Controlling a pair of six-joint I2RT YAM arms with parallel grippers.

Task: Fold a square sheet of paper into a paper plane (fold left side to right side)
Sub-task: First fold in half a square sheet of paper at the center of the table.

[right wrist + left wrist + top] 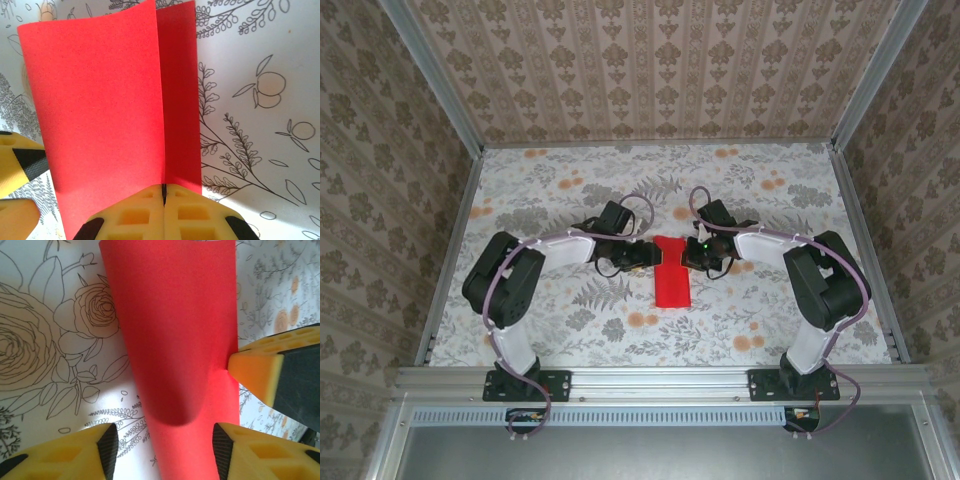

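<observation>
The square sheet of paper [672, 272] lies red at the table's middle, folded over on itself into a narrow strip. In the left wrist view the paper [175, 340] bulges up in a loose rounded curve. My left gripper [165, 452] stands open astride its far end, one yellow finger on each side, touching nothing. My right gripper [164, 200] is shut, its joined tips pressed against the paper [105, 110] where the upper layer's edge meets the darker lower layer. That tip [257, 372] dents the paper's right edge. From above, the left gripper [645, 253] and right gripper [692, 255] flank the paper's far end.
A floral tablecloth [570, 200] covers the table, with metal rails along its sides and patterned walls behind. Both arms bend inward from their bases at the near edge. Open cloth lies in front of and behind the paper.
</observation>
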